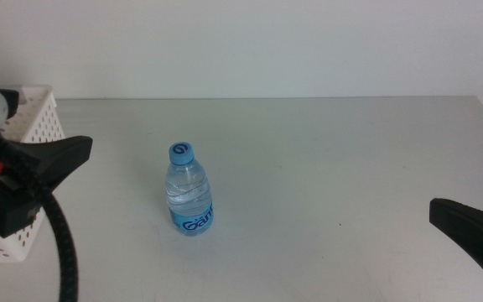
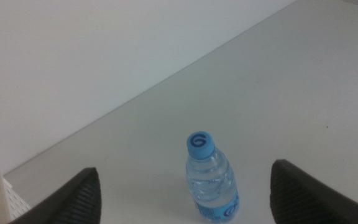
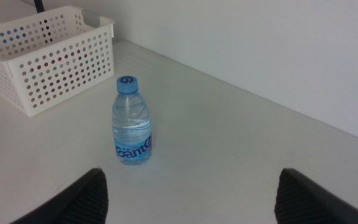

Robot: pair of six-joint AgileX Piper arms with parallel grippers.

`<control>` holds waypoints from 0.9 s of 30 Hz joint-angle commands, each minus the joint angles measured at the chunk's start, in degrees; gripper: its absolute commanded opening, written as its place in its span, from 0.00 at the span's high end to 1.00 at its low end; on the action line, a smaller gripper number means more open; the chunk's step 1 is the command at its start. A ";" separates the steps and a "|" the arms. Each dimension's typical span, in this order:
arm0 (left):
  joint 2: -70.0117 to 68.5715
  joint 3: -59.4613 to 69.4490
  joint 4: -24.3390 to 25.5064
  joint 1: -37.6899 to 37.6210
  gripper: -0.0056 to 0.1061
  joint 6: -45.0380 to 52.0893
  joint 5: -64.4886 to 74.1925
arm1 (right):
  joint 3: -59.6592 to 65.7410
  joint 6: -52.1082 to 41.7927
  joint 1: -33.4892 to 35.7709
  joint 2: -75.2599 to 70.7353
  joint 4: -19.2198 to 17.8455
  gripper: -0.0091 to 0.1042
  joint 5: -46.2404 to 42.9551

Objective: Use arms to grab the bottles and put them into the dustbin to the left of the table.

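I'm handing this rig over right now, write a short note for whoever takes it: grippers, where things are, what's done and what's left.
Left gripper: open, empty, by the dustbin at the table's left side, aimed at the water bottle.
Right gripper: open, empty, waiting high at the right edge.
Water bottle: upright mid-table, apart from both grippers, untouched.
Done: cannot tell; colours show through the dustbin's holes, contents unclear.
Left: grab the water bottle, drop it into the dustbin.
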 commanded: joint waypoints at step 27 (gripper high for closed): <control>-0.11 23.26 -8.61 -0.38 0.13 -6.28 -32.34 | -1.63 -0.72 0.29 0.08 -0.21 0.15 -3.87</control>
